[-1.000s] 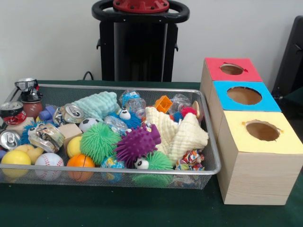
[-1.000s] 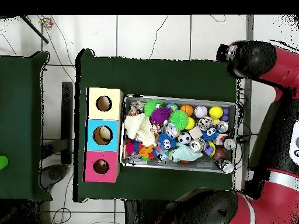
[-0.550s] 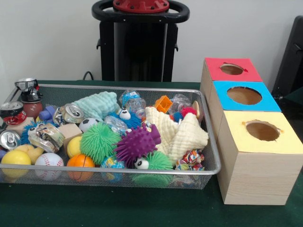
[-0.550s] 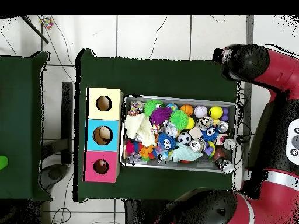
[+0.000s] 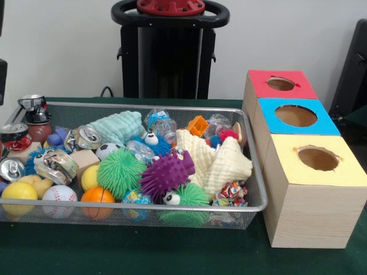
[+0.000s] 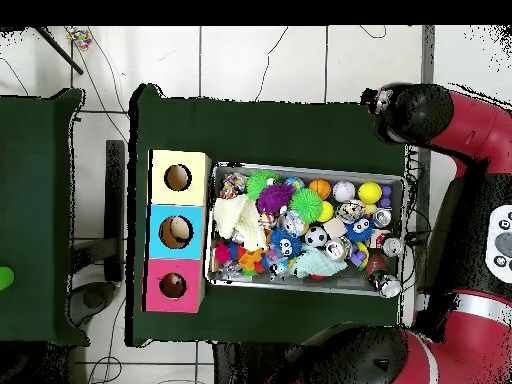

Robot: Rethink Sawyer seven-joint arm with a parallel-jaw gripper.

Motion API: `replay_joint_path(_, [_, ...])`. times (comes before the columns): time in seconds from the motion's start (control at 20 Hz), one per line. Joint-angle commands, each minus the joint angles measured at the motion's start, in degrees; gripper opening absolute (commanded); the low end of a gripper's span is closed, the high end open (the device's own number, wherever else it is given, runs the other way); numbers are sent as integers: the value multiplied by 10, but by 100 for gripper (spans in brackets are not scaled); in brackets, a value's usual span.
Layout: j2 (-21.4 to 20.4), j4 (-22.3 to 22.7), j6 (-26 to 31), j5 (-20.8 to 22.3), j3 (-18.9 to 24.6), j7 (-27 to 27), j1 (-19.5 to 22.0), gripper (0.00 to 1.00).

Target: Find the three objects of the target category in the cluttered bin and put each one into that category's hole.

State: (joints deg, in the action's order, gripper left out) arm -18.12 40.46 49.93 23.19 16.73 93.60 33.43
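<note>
The jaws cannot be made out clearly in either view, so I cannot tell whether they are apart or together; only the end of the red and black arm (image 6: 425, 112) shows, hanging over the edge of the green worktop (image 6: 270, 125), outside one corner of the wire bin (image 5: 256, 182). Closest to that arm end, inside the bin's corner, lies a yellow ball (image 5: 19, 192), with a baseball (image 5: 59, 195) and an orange ball (image 5: 97, 196) just beside it along the same wall. A little further off sit several crushed cans (image 5: 55, 165), a small soccer ball (image 5: 106, 150) and a wooden block (image 5: 86, 158). Further still come a green spiky ball (image 5: 118, 170), a purple spiky toy (image 5: 166, 173), and a mint cloth (image 5: 117, 126). A cream cloth (image 5: 218, 160) lies heaped at the bin's end well away from the arm. All the sorting things are in the bin, piled and touching. Beyond the bin, farthest from the arm, stand three wooden boxes in a row, each with a round hole in its top: yellow box (image 5: 318, 157), blue box (image 5: 295, 116), red box (image 5: 281, 84).
</note>
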Motion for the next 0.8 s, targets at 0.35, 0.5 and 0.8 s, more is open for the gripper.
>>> replay_joint_path(0.35, [4, 90, -31, 21, 11, -116, 50, 100])
replay_joint_path(0.5, [-15, 116, -46, 28, 5, -117, 54, 100])
replay_joint_path(0.8, [-75, 222, -92, 37, -4, -97, 50, 100])
